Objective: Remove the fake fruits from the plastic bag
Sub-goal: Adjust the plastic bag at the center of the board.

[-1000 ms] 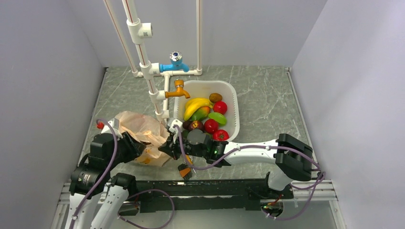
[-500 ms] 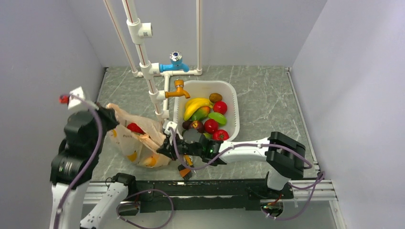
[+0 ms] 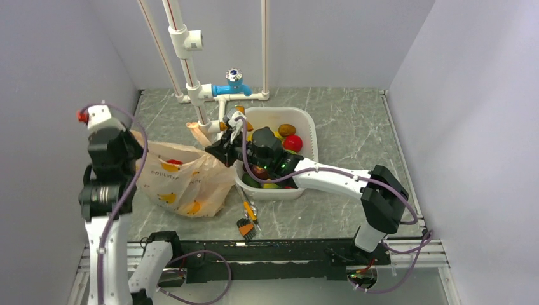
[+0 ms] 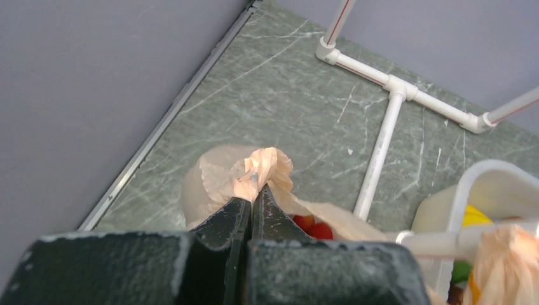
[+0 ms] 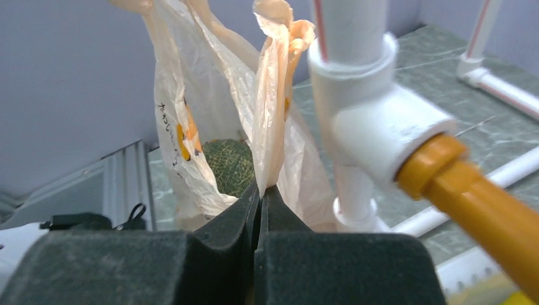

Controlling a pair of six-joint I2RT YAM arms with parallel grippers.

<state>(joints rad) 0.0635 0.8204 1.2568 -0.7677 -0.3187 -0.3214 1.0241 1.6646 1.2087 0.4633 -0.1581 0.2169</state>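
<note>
The beige-tan plastic bag (image 3: 181, 178) with orange patches hangs stretched between my two grippers at the table's left. My left gripper (image 3: 131, 136) is shut on its left edge, a bunched fold (image 4: 264, 168) sticking out past the fingertips. My right gripper (image 3: 213, 149) is shut on the bag's right handle strip (image 5: 270, 108), close to the white pipe. Red fruit (image 4: 313, 225) shows inside the bag mouth, and shows through the film from above (image 3: 175, 163). The grey-green netted melon (image 5: 229, 166) sits inside the bag. The grapes cannot be told apart.
A white basin (image 3: 308, 124) holds a yellow banana, red tomatoes and green mangoes, partly under my right arm. The white pipe stand (image 3: 191, 82) with orange tap (image 5: 473, 194) and blue valve (image 3: 234, 82) stands right beside my right gripper. A small brush (image 3: 248, 219) lies near the front edge.
Both grippers rose and moved away from me, lifting and stretching the bag open between them. The right gripper went from the table front up to the pipe by the basin.
</note>
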